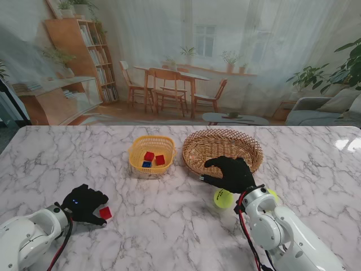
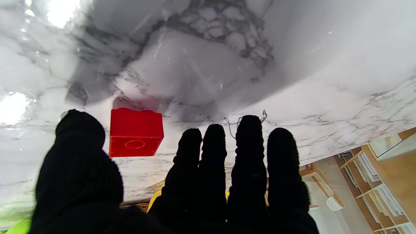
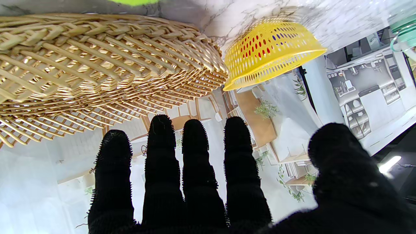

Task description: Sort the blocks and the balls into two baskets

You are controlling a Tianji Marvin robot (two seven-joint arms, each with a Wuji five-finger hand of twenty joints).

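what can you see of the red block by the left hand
The red block is a glossy plastic cube with a round recess in the side facing the wrist camera. It sits on the marble table beside the gloved left hand, between thumb and fingers, which are spread and not closed on it. Whether anything touches it is unclear.

White grey-veined marble table top [image 1: 169,226]; beyond its far edge, printed backdrop of a furnished room [image 1: 186,62].

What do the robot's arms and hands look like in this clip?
Both arms are glossy white rounded shells. Each five-finger hand wears a fuzzy black knit glove: left hand, right hand. A small blue light glows on the left hand's back. Thin red and black cables run along each wrist, with a metal ring behind the right hand.
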